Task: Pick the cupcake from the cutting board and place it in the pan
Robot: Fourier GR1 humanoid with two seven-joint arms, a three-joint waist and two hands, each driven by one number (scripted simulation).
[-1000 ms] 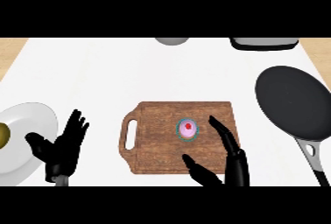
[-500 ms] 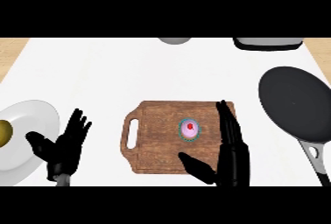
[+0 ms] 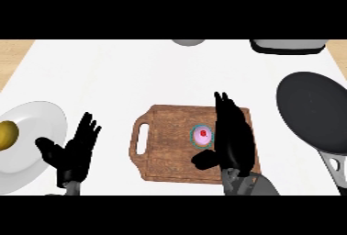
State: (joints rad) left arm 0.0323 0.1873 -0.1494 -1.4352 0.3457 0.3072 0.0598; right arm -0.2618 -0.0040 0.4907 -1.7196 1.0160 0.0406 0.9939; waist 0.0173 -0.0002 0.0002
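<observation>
On the white surface (image 3: 136, 73) lay a board (image 3: 169, 151) with the cupcake (image 3: 201, 136) on it. The right hand (image 3: 234, 137) stood just beside it, fingers straight and together. The left hand (image 3: 71, 153) rested open, fingers spread. The pan (image 3: 315, 114) sat right.

Bright, even light falls on the white tabletop (image 3: 136, 73); shadows are faint and no glare shows.

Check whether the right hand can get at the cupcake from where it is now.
Probably yes: the right hand is open right beside the cupcake on the cutting board, thumb below it, nothing between them.
</observation>
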